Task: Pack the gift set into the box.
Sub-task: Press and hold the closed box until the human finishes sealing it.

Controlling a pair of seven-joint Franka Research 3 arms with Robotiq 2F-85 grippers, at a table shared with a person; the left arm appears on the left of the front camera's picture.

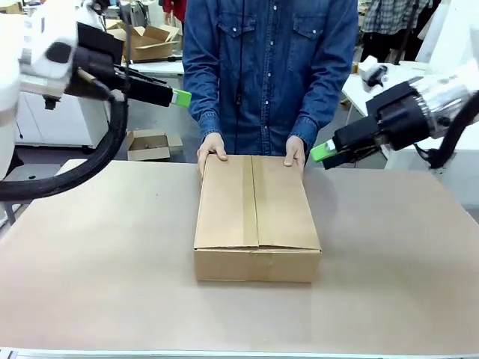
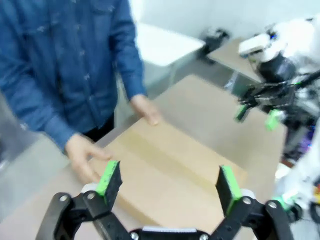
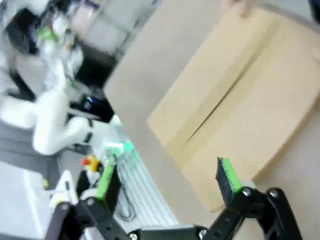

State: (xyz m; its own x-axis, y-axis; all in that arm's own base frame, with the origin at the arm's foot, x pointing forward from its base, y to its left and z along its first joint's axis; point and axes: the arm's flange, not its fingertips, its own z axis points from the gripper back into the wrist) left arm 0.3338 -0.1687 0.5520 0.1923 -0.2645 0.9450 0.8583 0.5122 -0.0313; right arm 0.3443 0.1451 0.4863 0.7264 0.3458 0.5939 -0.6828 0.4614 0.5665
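The box (image 1: 257, 217) lies in the middle of the table (image 1: 97, 254), its top flaps folded shut and meeting along a lengthwise seam, one short end towards the robot. At the far end stands a person in a blue denim shirt (image 1: 269, 67), one hand (image 1: 212, 148) resting on one far corner of the carton and the other hand (image 1: 295, 152) on the opposite corner. The left gripper (image 1: 180, 97) hangs in the air above the table's far left, well clear of the carton; its wrist view shows the green pads spread wide with nothing between them. The right gripper (image 1: 320, 152) hovers high above the table, well away from the person's hands, jaws likewise parted and empty
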